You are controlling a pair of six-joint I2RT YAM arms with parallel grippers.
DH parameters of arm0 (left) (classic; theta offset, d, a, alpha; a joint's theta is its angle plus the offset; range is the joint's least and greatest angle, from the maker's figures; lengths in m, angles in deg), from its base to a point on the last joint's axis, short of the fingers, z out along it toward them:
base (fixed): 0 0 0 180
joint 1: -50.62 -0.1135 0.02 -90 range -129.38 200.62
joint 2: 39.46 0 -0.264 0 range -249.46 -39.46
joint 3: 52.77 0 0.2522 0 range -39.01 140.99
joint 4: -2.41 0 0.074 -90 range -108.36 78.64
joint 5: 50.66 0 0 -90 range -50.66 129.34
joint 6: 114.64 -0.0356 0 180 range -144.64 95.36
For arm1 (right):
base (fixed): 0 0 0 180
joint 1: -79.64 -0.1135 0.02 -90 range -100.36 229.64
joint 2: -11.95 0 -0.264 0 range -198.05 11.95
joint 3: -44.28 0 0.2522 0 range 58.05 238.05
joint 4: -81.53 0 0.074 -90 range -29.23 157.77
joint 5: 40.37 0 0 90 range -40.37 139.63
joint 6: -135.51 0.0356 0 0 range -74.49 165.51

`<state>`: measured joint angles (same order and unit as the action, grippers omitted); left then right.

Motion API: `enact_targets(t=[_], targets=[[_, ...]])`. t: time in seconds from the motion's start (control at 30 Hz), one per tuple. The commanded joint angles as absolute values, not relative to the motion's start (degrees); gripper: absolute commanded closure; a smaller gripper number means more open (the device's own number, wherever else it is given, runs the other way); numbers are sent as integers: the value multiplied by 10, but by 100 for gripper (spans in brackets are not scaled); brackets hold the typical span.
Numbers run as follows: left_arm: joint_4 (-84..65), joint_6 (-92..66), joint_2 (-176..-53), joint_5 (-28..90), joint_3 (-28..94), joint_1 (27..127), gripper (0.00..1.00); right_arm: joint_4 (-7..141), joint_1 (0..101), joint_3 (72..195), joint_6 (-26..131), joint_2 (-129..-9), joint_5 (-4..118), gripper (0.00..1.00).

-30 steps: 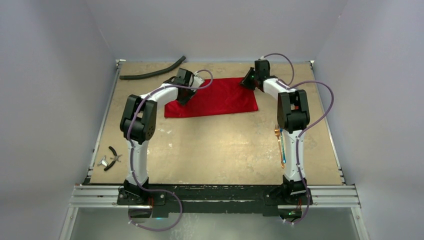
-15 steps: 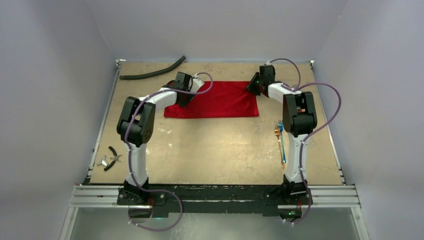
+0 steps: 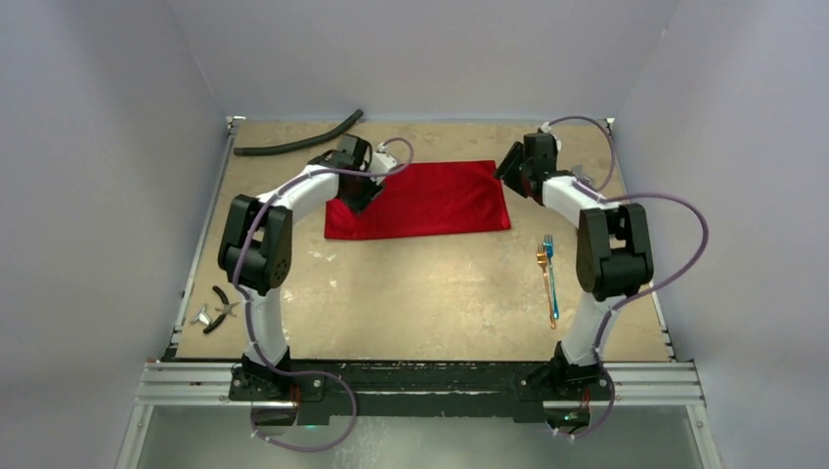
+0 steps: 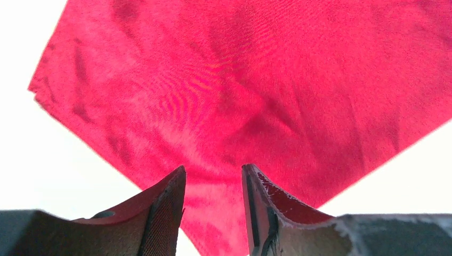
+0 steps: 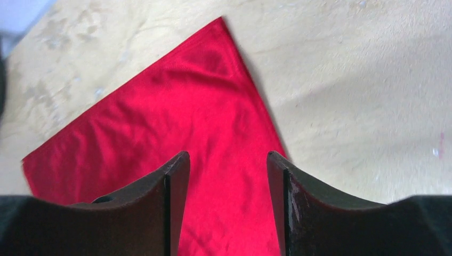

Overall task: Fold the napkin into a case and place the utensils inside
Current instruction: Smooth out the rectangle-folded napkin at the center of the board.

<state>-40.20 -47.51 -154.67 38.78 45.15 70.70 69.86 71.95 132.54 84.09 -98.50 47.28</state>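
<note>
On the tan table (image 3: 430, 293), the napkin (image 3: 420, 200) lies as a flat rectangle at the far middle. My left gripper (image 4: 213, 170) and right gripper (image 5: 228, 157) hover over its ends, jaws apart, empty. I judge the folding is mid-way, and the next fold needs both edges pinched.

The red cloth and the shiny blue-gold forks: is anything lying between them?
No. In the top view, only bare tan tabletop separates the bright red cloth napkin from the slim blue-gold metal utensils; nothing lies there.
</note>
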Motion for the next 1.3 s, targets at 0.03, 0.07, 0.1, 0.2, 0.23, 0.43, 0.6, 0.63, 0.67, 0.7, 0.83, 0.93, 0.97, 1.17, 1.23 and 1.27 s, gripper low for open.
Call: enact_targets(t=[0.03,0.07,0.1,0.2,0.23,0.43,0.6,0.63,0.67,0.7,0.83,0.93,0.97,1.17,1.23,1.27], targets=[[-478,-459,-1478,318,492,670,57,716,681,1238,834,-902,456,44],[-481,-461,-1476,320,486,670,57,714,676,1227,833,-899,459,46],[-478,-461,-1473,325,475,670,57,713,672,1216,835,-899,462,48],[-459,-461,-1467,345,444,669,57,713,670,1184,843,-900,470,57],[-459,-461,-1468,351,440,669,57,710,669,1176,845,-901,488,59],[-428,-481,-1477,419,408,664,57,708,687,1142,850,-894,490,66],[-406,-504,-1492,442,384,663,58,703,701,1115,847,-888,494,68],[-405,-507,-1495,442,379,663,58,703,703,1110,847,-886,494,68],[-403,-511,-1497,442,373,664,58,703,705,1104,846,-883,492,68],[-400,-513,-1498,441,365,664,59,702,707,1099,845,-880,489,69],[-403,-518,-1493,409,345,664,60,692,712,1091,837,-862,493,68],[-411,-518,-1489,381,331,672,60,684,711,1098,832,-840,508,58],[-410,-517,-1489,381,326,676,61,679,712,1103,832,-832,509,54],[-412,-512,-1483,362,302,678,62,618,713,1145,830,-802,487,42],[-417,-511,-1477,349,297,678,63,606,713,1147,830,-800,478,41],[-420,-510,-1473,342,295,678,63,601,715,1142,831,-800,472,41]])
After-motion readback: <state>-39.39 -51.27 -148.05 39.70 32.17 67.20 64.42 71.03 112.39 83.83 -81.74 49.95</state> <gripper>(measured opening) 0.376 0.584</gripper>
